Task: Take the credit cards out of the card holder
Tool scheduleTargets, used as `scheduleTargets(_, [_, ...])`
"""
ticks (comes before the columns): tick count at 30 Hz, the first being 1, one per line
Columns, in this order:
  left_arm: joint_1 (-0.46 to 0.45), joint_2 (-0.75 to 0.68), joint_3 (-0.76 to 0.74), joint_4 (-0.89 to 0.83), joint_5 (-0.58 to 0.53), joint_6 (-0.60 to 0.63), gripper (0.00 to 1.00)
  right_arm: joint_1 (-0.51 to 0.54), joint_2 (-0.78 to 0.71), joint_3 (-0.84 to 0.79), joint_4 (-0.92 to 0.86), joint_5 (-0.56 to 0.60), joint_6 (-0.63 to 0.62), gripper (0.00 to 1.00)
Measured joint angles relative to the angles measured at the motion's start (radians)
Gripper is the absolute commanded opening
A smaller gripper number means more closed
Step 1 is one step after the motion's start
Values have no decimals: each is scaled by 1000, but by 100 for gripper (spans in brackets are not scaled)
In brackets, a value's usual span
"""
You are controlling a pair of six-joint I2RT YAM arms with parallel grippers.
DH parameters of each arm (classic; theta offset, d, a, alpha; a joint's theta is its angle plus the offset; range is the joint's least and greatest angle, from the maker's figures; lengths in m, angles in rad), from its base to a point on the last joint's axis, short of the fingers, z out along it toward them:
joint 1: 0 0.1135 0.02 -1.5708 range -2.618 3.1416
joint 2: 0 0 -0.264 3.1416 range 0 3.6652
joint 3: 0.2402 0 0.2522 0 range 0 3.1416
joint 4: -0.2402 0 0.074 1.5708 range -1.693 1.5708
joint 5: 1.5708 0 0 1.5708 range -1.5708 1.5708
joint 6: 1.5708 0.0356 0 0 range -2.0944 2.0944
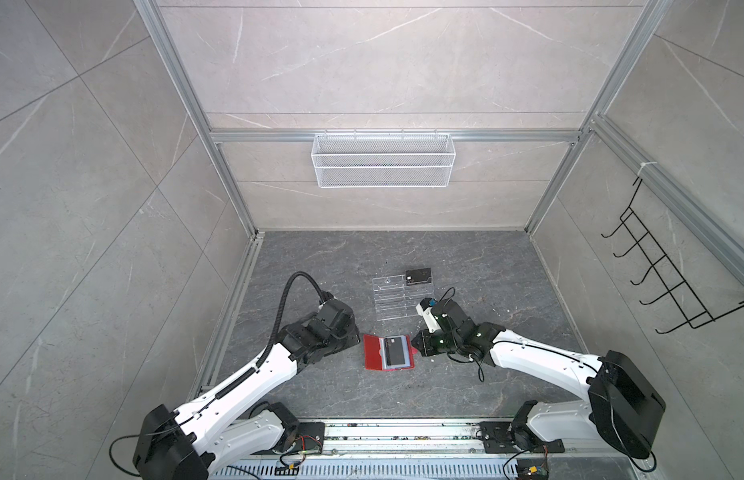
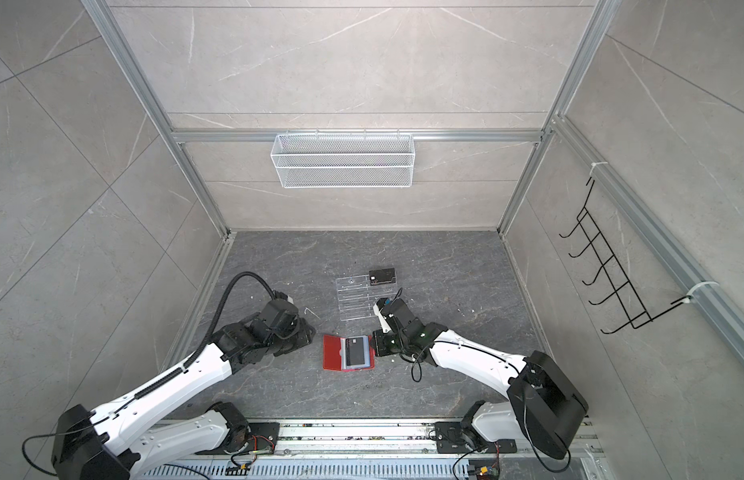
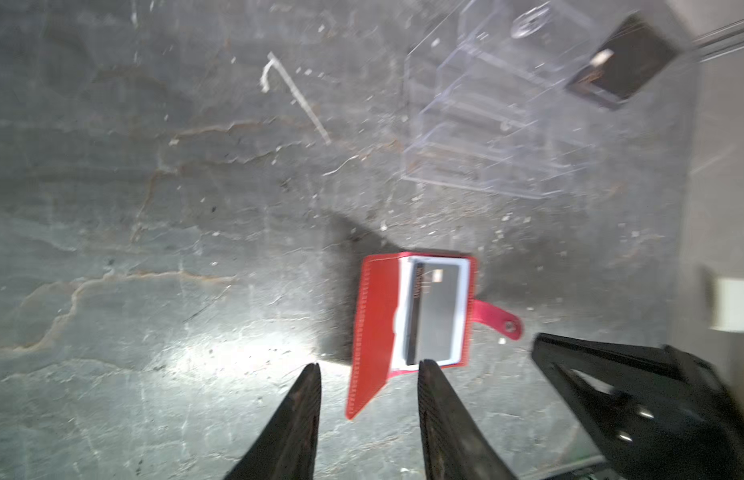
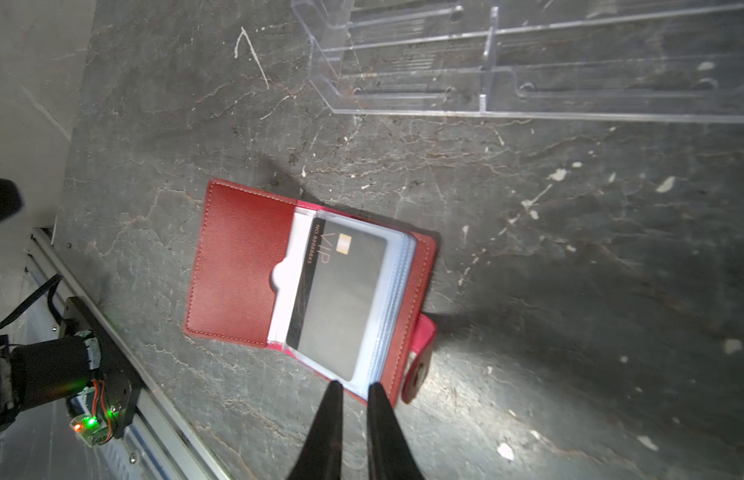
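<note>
Right hand (image 4: 355, 386); card holder (image 1: 373, 353), strap (image 4: 424, 345) rightward

The card holder (image 4: 237, 266) is red leather-look, matt and finely grained with stitched edges; its sleeves (image 4: 399, 282) are clear glossy plastic over a smooth, dark, satin card (image 4: 341, 299). The rack (image 4: 528, 83) is transparent glossy plastic on a rough, scratched, stone-look table (image 4: 569, 249). The basket (image 1: 382, 176) seems white wire mesh, though it shows small.

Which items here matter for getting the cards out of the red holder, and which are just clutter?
Job: red card holder, open; dark VIP card in its front sleeve; second dark card standing in the clear acrylic rack.
Bystanders: white wire basket; black hook rack, both wall-hung.
</note>
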Motion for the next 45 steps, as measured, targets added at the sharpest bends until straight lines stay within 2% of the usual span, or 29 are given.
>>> scheduleTargets(3, [0,29,-14,143,132,-18,35,2,46,27,17,-15,7,14])
scheduleTargets(6, [-6,128,-64,283,238,-57,33,2,113,42,35,-25,15,12])
scheduleTargets(12, [-23,264,-211,433,334,-151,29,2,216,42,69,-37,28,10])
scheduleTargets(26, [-29,369,-370,773,352,-278,28,2,271,14,159,-52,49,9])
scheduleTargets(31, [-34,406,-397,889,342,-306,24,11,286,13,191,-68,53,9])
scheduleTargets(35, [-40,420,-411,954,325,-319,24,24,298,13,212,-82,64,9])
scheduleTargets(39, [-44,429,-427,998,315,-327,18,24,298,8,219,-84,67,9])
scheduleTargets(45, [-44,430,-444,1041,304,-335,0,24,298,2,232,-85,67,9])
